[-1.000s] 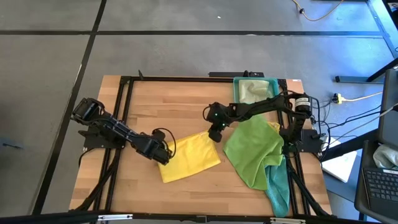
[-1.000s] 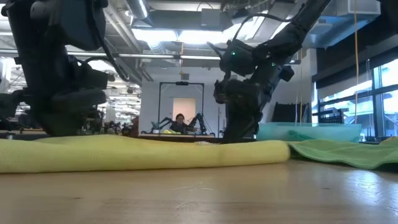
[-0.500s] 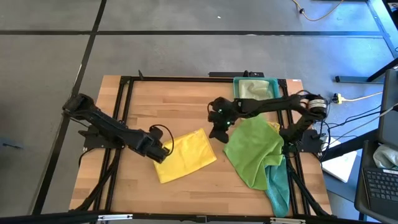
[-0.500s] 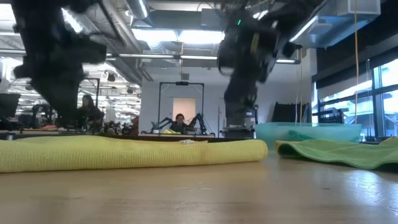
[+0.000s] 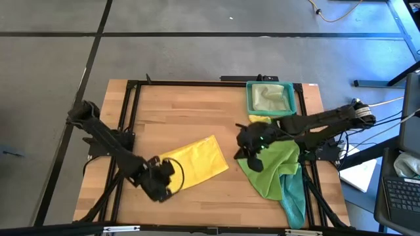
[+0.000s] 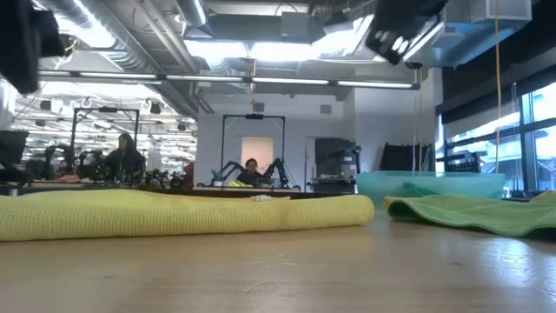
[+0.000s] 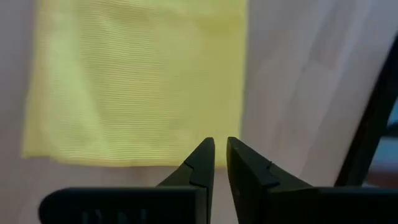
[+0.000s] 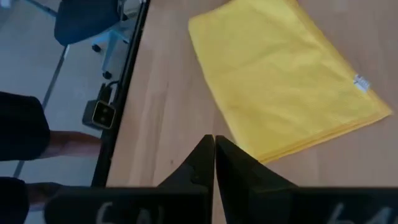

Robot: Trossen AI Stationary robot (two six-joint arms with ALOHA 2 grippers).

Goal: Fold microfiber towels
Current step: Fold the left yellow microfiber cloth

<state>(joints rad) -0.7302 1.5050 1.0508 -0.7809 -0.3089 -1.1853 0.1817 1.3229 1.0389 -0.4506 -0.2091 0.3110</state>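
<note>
Both tools clenched empty, left tool [image 5: 159, 183] by the folded yellow towel [image 5: 193, 164], right tool [image 5: 252, 149] overlapping the green towel [image 5: 272, 164]

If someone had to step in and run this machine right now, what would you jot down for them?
Left gripper: shut, empty, at the near end of the folded yellow towel.
Right gripper: shut, empty, at the edge of the bright green towel.
Tray: holds a pale green towel.
Teal towel lies under the green one; a second yellow one peeks out beside the tray.
Done: one yellow towel folded in half, mid-table.
Left: it may need another fold; the heaped green, teal and yellow towels are unfolded.
</note>
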